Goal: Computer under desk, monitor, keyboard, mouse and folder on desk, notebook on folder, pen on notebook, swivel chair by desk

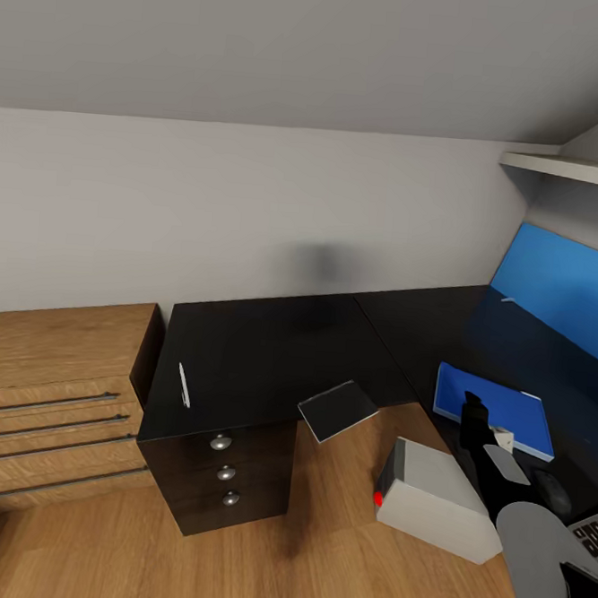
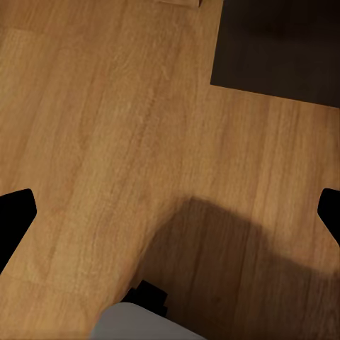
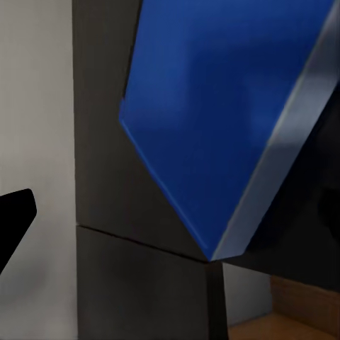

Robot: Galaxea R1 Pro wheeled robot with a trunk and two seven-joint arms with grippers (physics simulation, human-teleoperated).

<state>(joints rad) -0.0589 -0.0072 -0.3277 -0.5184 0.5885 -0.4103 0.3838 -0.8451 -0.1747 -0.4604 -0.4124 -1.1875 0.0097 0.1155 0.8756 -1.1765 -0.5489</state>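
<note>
The black L-shaped desk (image 1: 268,350) fills the corner. A white pen (image 1: 183,384) lies near its left edge. At the desk's inner front corner sits the dark notebook (image 1: 338,410), tilted and overhanging the floor. The blue folder (image 1: 507,403) lies on the right wing, with the mouse (image 1: 554,492) and a corner of the keyboard (image 1: 591,533) nearer me. My right gripper (image 1: 472,413) hovers at the folder's near edge. In the right wrist view the folder (image 3: 219,120) looms close and one black fingertip (image 3: 14,219) sits far out. The left gripper (image 2: 170,219) is open over bare floor. On the floor stands the grey computer (image 1: 432,498).
A light wood drawer unit (image 1: 48,396) stands against the desk's left side. The desk's drawers with silver knobs (image 1: 222,473) face me. A blue wall panel (image 1: 561,284) and a white shelf (image 1: 570,167) are at the right. The wood floor (image 1: 315,552) lies in front.
</note>
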